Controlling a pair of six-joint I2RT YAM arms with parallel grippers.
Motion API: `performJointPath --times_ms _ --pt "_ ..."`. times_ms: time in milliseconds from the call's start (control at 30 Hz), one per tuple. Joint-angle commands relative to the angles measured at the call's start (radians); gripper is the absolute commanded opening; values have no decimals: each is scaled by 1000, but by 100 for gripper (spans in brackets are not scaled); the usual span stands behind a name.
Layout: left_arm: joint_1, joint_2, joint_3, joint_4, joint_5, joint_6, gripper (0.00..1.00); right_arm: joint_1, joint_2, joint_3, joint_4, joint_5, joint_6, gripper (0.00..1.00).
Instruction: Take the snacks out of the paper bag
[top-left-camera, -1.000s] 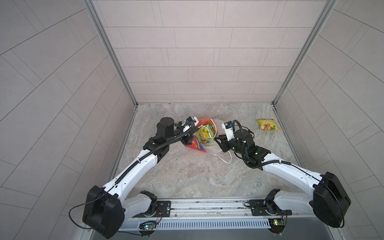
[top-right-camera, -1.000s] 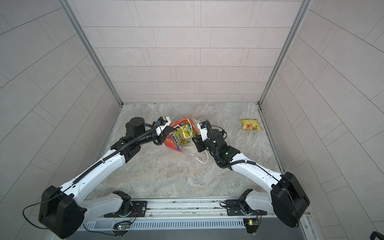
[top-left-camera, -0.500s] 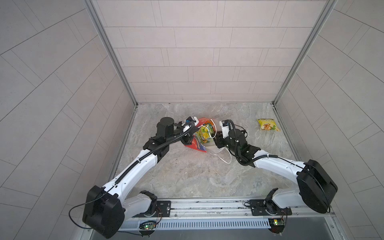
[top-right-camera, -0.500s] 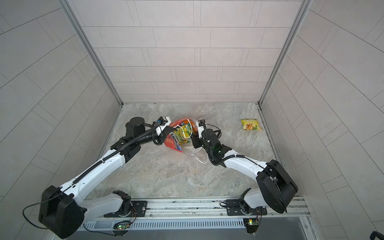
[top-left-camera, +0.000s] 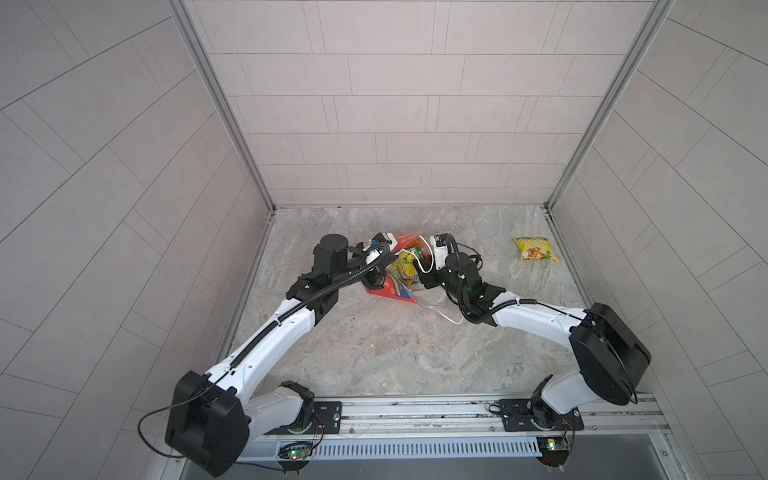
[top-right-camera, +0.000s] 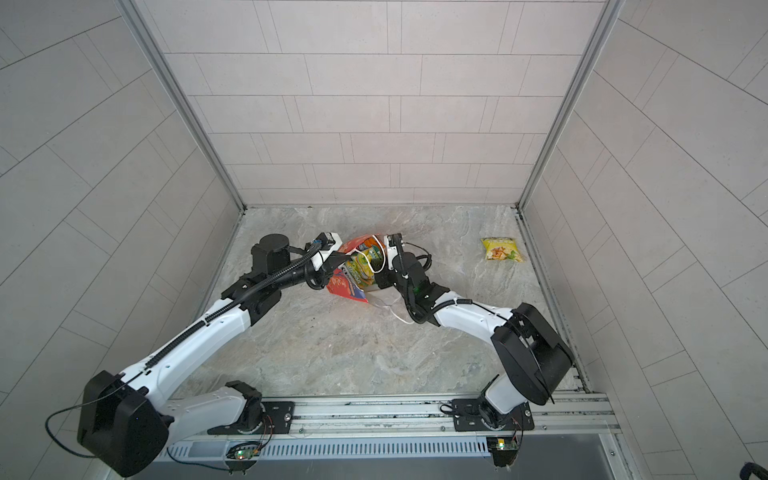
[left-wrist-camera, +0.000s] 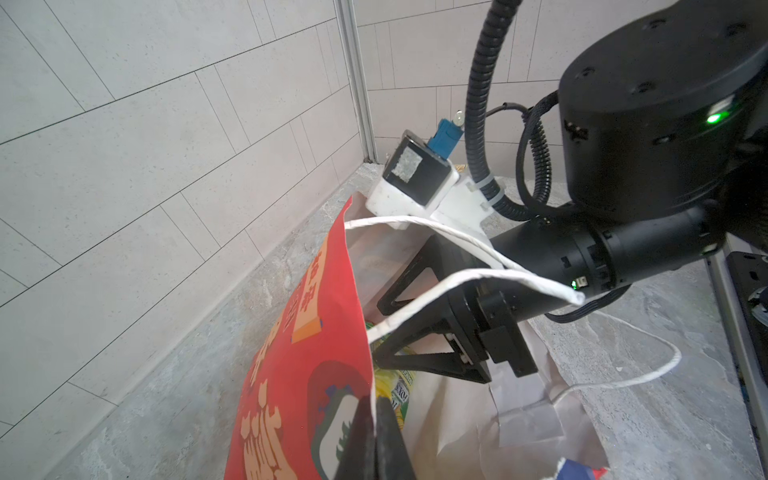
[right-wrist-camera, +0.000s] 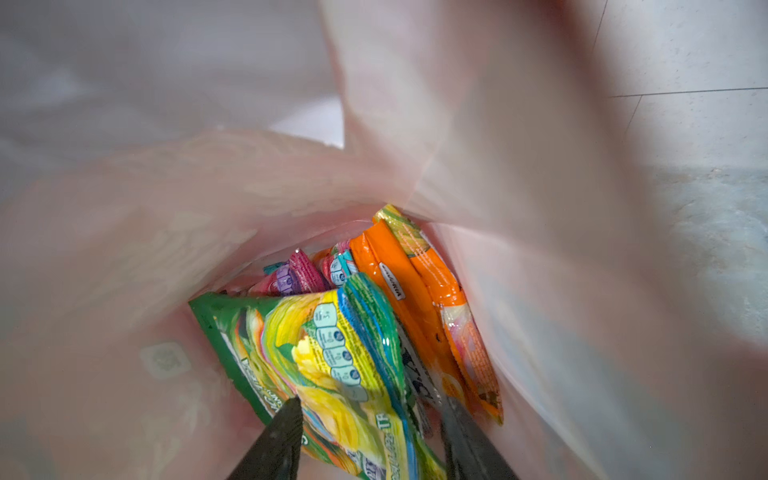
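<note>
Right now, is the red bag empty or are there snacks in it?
Not empty: the paper bag holds a green packet, an orange packet and a pink packet.

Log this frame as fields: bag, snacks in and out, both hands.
bag: paper bag on the table, mouth open
left hand: left hand shut on the bag's red wall at the rim
right hand: right hand inside the bag mouth, jaws open either side of the green-yellow packet
snacks in bag: green-yellow packet, orange packet, pink packet; any others unclear
snacks out: yellow packet on the table by the right wall
</note>
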Motion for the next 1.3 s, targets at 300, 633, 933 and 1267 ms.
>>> performJointPath --times_ms 300,633,933,1267 --pt "-7 -8 31 43 22 5 0 10 16 -25 93 -18 2 55" --pt "-8 14 46 63 -23 -34 0 68 -221 -182 72 -13 -144 54" --pt "-7 18 43 68 -22 -36 0 90 -105 -125 78 -45 -69 43" --pt "-8 12 39 66 -21 -31 0 47 -23 -29 96 -61 20 44"
